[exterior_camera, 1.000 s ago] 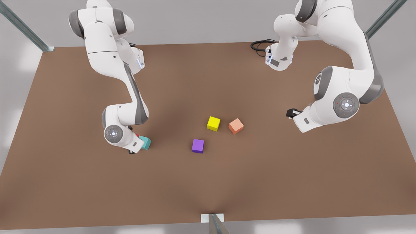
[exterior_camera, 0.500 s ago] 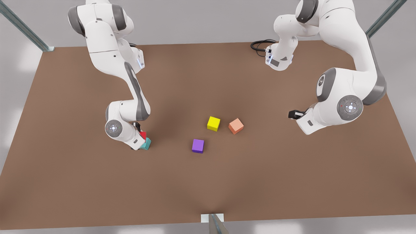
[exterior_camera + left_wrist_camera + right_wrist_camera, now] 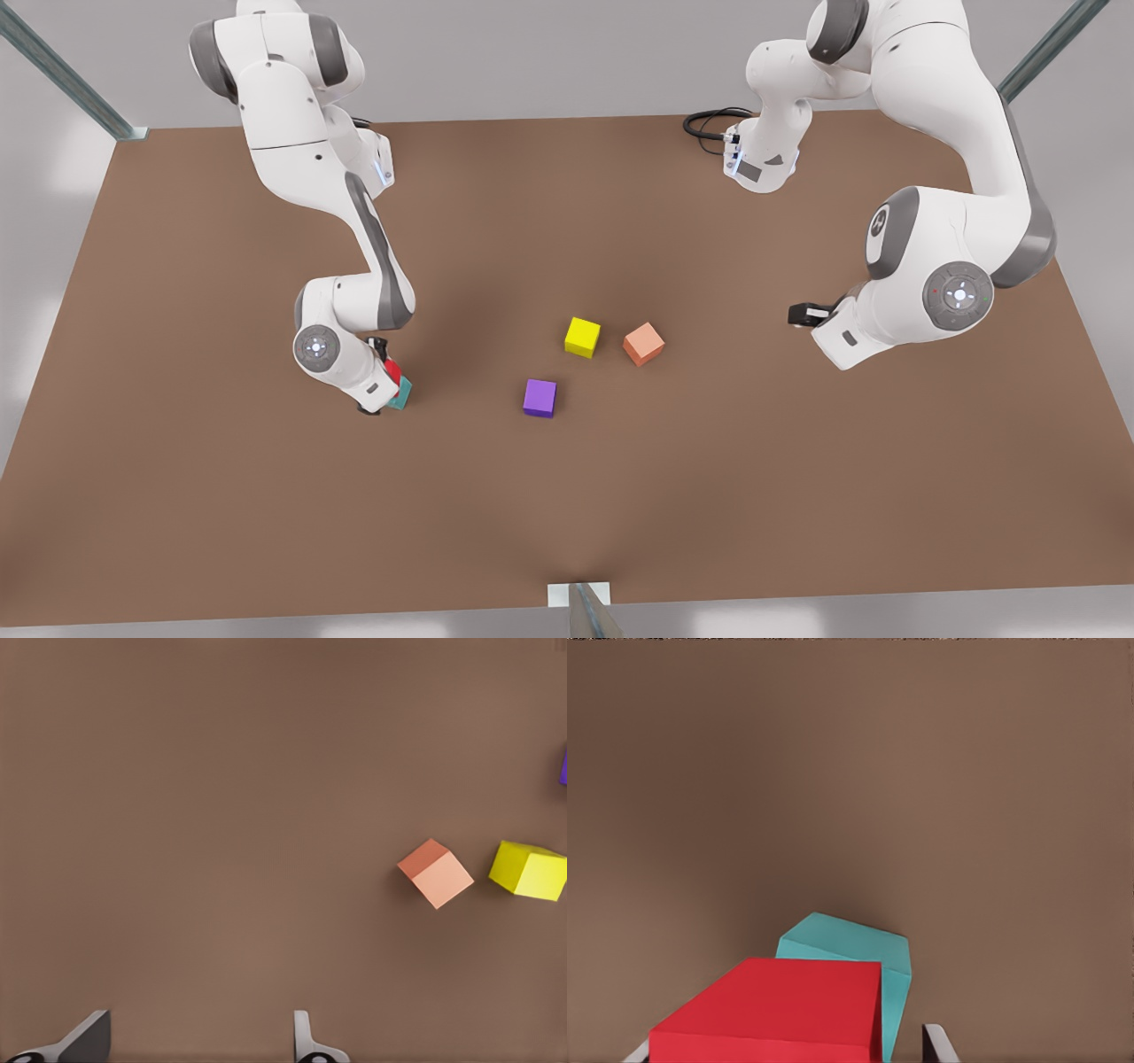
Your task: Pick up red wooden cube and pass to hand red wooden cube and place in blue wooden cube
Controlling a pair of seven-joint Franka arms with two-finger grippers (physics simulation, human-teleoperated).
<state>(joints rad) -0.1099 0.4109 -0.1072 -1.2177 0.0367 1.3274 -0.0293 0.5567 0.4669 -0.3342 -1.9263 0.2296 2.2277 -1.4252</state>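
The red wooden cube [image 3: 392, 367] [image 3: 780, 1010] lies on top of the teal blue wooden cube [image 3: 402, 392] [image 3: 855, 948], shifted a little to one side of it. My right gripper [image 3: 384, 378] [image 3: 788, 1051], at the front view's left, straddles the red cube. It is open, and a gap shows between one fingertip [image 3: 937, 1042] and the cube's side. My left gripper [image 3: 802, 313] [image 3: 199, 1038] hangs open over bare table at the front view's right, with nothing between its fingers.
A yellow cube [image 3: 582, 338] [image 3: 530, 870], a salmon-orange cube [image 3: 643, 344] [image 3: 435, 872] and a purple cube [image 3: 539, 398] lie near the middle of the brown table [image 3: 567, 496]. A black cable [image 3: 709, 122] lies coiled at the back edge.
The right arm's wrist has risen a little, uncovering the red cube on the teal one. The left arm has drifted slightly toward the front view's right.
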